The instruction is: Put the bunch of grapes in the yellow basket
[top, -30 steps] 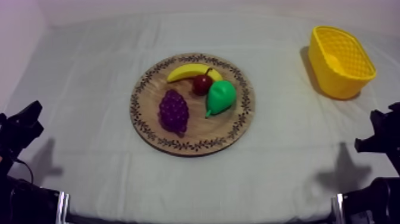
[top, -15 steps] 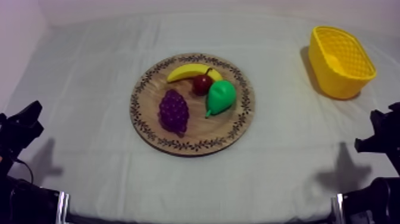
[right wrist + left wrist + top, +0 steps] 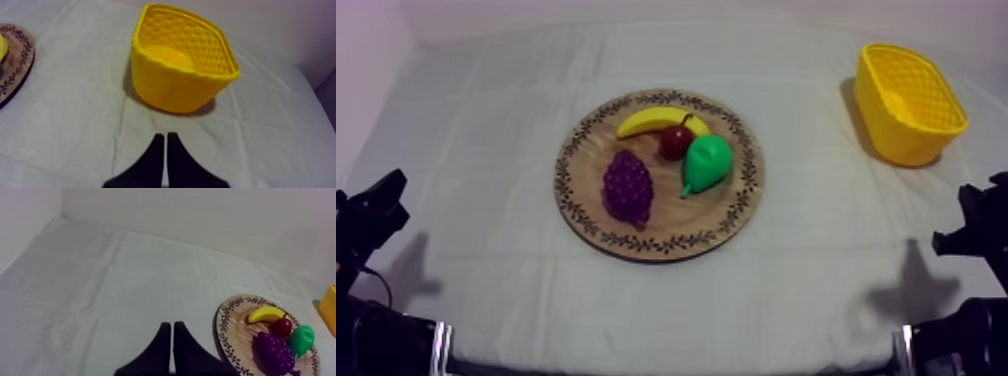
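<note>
A purple bunch of grapes [image 3: 628,188] lies on the front left of the round wooden board [image 3: 736,215] at the table's middle, beside a banana [image 3: 654,120], a small red fruit [image 3: 676,141] and a green pear [image 3: 707,163]. The yellow basket [image 3: 907,102] stands at the back right with nothing in it. My left gripper [image 3: 171,328] is shut on nothing, over the cloth to the left of the board [image 3: 230,333] and the grapes [image 3: 274,353]. My right gripper [image 3: 164,138] is shut on nothing, just in front of the basket [image 3: 177,67].
Both arms stand at the table's front corners, the left arm [image 3: 371,215] and the right arm [image 3: 976,225]. Bare grey-white cloth lies between the board and the basket. A pale wall rises behind the table.
</note>
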Motion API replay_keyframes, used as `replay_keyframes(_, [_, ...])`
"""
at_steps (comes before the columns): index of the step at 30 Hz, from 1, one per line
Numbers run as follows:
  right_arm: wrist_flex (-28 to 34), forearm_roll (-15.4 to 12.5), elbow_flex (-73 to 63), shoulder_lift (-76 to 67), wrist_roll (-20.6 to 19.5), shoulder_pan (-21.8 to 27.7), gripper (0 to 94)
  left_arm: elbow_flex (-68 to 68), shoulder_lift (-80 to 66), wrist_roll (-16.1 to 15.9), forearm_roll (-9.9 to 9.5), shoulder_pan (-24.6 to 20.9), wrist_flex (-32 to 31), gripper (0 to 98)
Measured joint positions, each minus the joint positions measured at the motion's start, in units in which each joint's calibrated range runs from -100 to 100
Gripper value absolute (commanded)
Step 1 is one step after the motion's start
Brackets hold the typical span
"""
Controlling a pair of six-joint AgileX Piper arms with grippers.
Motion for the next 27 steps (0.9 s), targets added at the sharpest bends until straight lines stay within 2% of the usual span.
replay_keyframes(9, [0.2,1.8,-3.2,3.8,-2.0,-2.3,0.4,0.0,0.0,0.0,0.0,0.0,0.0,0.1])
replay_keyframes(16, [0.8,1.4,-13.3,13.6,-1.9,-6.1,0.3,0.0,0.0,0.0,0.0,0.0,0.0,0.1])
replay_keyframes(20, [2.4,1.8,-21.4,21.4,-3.2,-9.0,0.3,0.0,0.0,0.0,0.0,0.0,0.0,0.1])
replay_keyframes(27, [4.8,5.6,-36.2,36.6,-8.3,-15.7,0.2,0.0,0.0,0.0,0.0,0.0,0.0,0.1])
